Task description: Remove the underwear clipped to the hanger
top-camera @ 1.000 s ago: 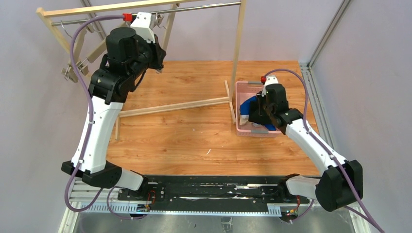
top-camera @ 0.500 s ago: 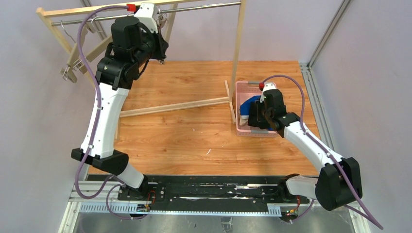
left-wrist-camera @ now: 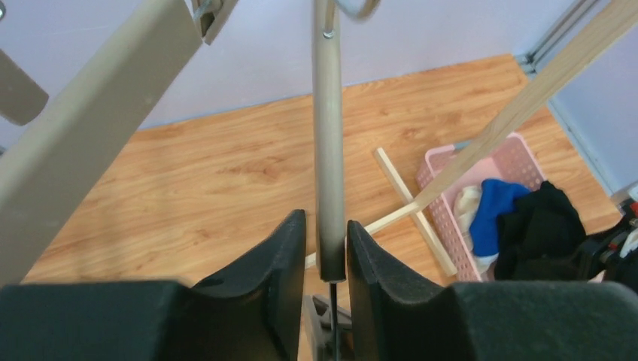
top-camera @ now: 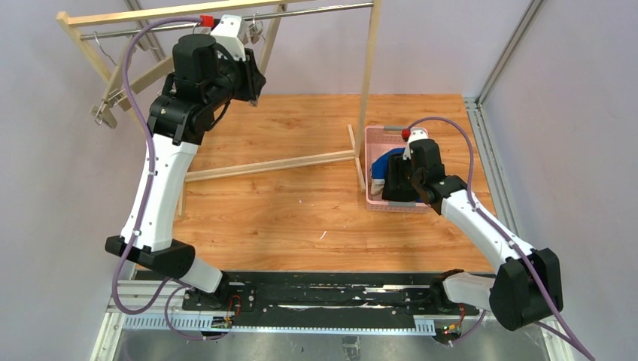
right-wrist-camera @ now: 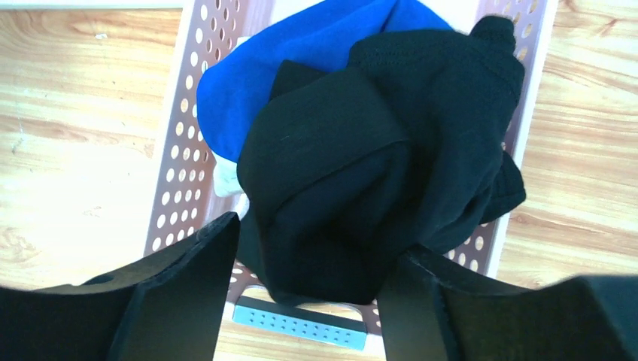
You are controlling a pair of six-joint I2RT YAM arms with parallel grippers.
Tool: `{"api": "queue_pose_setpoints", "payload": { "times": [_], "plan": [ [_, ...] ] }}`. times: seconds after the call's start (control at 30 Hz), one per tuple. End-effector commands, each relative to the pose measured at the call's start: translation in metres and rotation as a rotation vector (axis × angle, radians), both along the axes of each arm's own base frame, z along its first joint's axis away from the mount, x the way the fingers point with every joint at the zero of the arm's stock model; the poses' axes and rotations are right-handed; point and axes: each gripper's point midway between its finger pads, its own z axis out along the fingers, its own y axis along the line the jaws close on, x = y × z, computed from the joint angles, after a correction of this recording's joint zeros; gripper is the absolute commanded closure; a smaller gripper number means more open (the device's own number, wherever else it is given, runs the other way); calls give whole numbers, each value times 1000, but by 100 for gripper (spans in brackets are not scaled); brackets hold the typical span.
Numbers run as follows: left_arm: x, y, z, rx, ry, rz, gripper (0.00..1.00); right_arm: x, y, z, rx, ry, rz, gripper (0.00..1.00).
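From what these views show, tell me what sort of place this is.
Probably a robot test cell dressed as a laundry corner: aluminium posts fence in a wood table, which carries a wooden rack and a pink basket of underwear.

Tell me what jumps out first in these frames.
The pink perforated plastic basket at the right of the wooden table, holding black cloth briefs atop bright blue briefs, with the right gripper spread above them. At upper left of centre, the left gripper flanks a beige hanger bar on the pale wooden rack.
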Motion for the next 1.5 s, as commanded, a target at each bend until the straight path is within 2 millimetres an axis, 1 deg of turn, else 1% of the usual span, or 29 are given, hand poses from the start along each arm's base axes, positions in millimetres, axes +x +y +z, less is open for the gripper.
{"api": "queue_pose_setpoints", "payload": {
  "times": [0.0, 0.13, 0.2, 0.3, 0.33, 0.37, 0.47, 0.53, 0.67, 0.73, 0.83, 0.93, 0.97, 1.1, 1.13, 1.17, 1.2, 1.23, 1.33, 1.4, 1.47],
  "plan": [
    [-15, 8, 12, -11, -49, 2, 63, -2, -6, 15, 6, -39, -11, 33],
    [-28, 18, 38, -25, -129, 30, 53, 0, -9, 24, -17, -73, 5, 31],
    [-35, 23, 51, -31, -164, 42, 50, 1, -10, 33, -24, -98, 7, 30],
    [-47, 28, 66, -42, -203, 48, 48, 4, -11, 55, -24, -154, 10, 29],
    [-51, 29, 70, -45, -212, 50, 41, 5, -11, 66, -21, -179, 13, 29],
    [-56, 32, 73, -46, -220, 54, 37, 6, -11, 75, -18, -198, 14, 29],
    [-67, 38, 70, -33, -217, 63, 35, 4, -11, 102, -5, -253, 19, 28],
    [-73, 41, 63, -24, -206, 66, 34, 0, -12, 121, 5, -287, 20, 27],
    [-89, 49, 51, -16, -203, 78, 34, -11, -17, 149, 20, -340, 13, 26],
    [-100, 53, 44, -17, -202, 83, 35, -20, -26, 160, 24, -359, -32, 25],
    [-122, 64, 36, -18, -209, 99, 27, -39, -44, 171, 3, -347, -99, 25],
    [-148, 77, 26, -21, -229, 122, 23, -61, -64, 185, -28, -352, -168, 25],
    [-156, 82, 19, -13, -232, 136, 23, -68, -71, 190, -35, -364, -189, 25],
    [-182, 108, -22, 41, -183, 222, 22, -103, -94, 212, -35, -453, -250, 24],
    [-191, 114, -30, 42, -176, 236, 22, -111, -99, 215, -33, -470, -262, 24],
    [-196, 117, -42, 48, -151, 246, 21, -121, -105, 220, -27, -494, -277, 24],
    [-203, 121, -55, 50, -125, 261, 6, -129, -109, 221, -23, -501, -293, 24],
    [-208, 125, -65, 49, -106, 276, 1, -135, -113, 223, -15, -507, -306, 24],
    [-223, 134, -89, 41, -61, 314, 2, -153, -118, 224, 7, -518, -318, 24],
    [-232, 139, -100, 26, -44, 333, 2, -164, -122, 222, 16, -523, -323, 24],
    [-242, 142, -106, 7, -47, 340, 2, -174, -126, 220, 23, -531, -325, 24]
  ]
}}
